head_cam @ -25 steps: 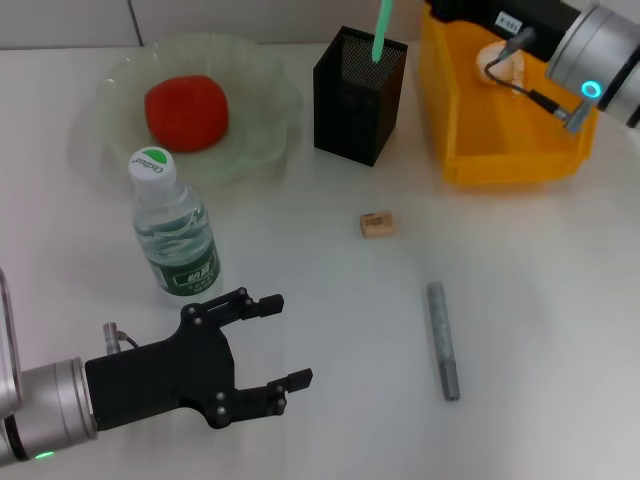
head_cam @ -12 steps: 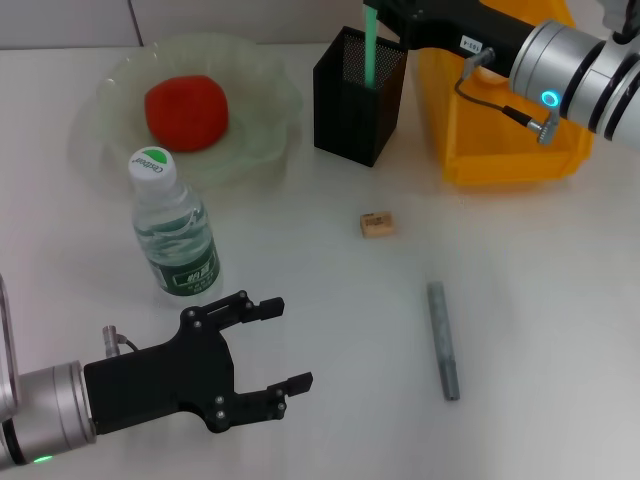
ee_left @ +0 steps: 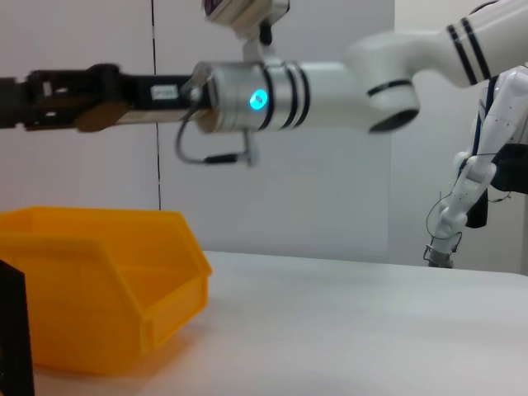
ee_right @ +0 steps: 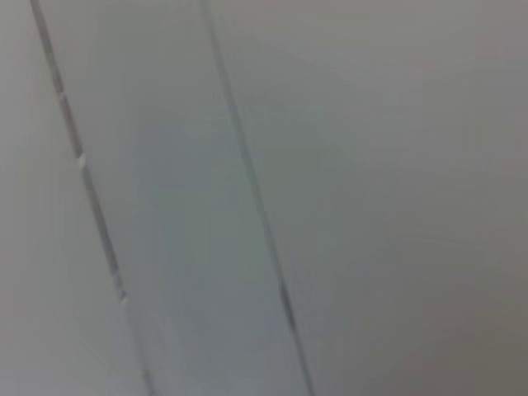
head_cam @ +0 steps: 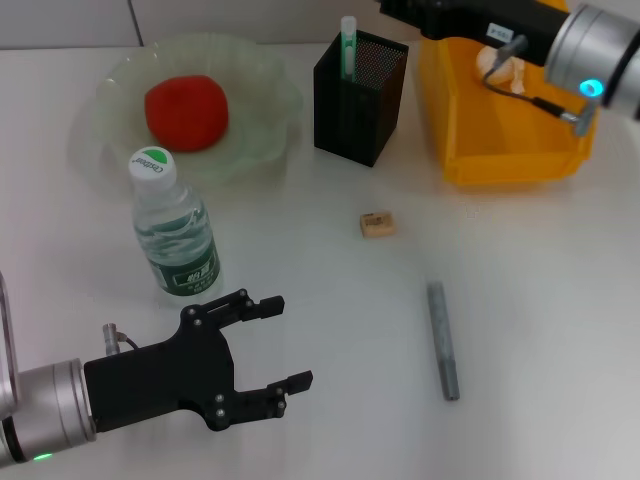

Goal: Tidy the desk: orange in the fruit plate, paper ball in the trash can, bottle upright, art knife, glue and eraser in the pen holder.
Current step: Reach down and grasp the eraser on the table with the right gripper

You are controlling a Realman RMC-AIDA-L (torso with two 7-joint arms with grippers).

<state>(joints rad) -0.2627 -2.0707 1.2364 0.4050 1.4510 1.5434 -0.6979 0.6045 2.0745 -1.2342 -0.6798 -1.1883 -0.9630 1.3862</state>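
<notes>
The mint-green art knife (head_cam: 348, 44) stands in the black mesh pen holder (head_cam: 358, 100), white end up. My right gripper (head_cam: 402, 8) hovers just above and to the right of the holder, apart from the knife; the left wrist view shows it from the side (ee_left: 58, 97). The orange (head_cam: 186, 112) lies in the fruit plate (head_cam: 262, 140). In front of the plate the bottle (head_cam: 176, 232) stands upright. The paper ball (head_cam: 500, 64) sits in the yellow trash can (head_cam: 505, 160). The eraser (head_cam: 377, 224) and the grey glue (head_cam: 443, 341) lie on the desk (head_cam: 540, 300). My left gripper (head_cam: 294, 340) is open, low at the front left.
The trash can (ee_left: 107, 289) stands close beside the pen holder (ee_left: 11, 334) at the back. The right forearm (head_cam: 600, 50) reaches across above the trash can. Bare desk lies between the glue and my left gripper.
The art knife has dropped down into the pen holder and stands free of my right gripper. The right arm swung left over the holder, then drew back right. The left arm has not moved.
</notes>
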